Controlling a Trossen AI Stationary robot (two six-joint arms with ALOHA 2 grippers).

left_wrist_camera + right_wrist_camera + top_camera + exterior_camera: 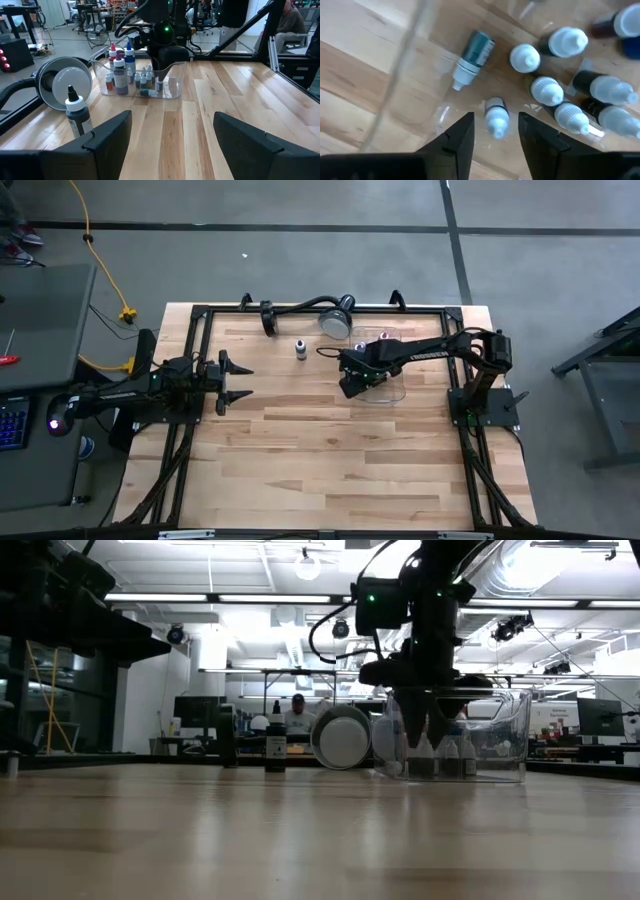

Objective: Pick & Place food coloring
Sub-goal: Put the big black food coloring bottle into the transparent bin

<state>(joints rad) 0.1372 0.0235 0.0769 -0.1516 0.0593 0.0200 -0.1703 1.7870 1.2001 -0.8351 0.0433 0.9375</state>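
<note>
Bottles: your food coloring bottles point(547, 90) stand clustered inside the clear tray point(172, 87); one teal bottle point(472, 55) lies on its side on the tray floor.
Nearest bottle: a small bottle point(496, 116) sits between your right fingers, which do not touch it.
Right gripper point(495, 137): lowered into the tray, fingers parted.
Stray bottle point(77, 115): a dark one stands alone on the table, beside the lamp point(62, 82).
Left gripper point(238, 383): your waiting arm, at the table's left, fingers spread wide, holding nothing.
</note>
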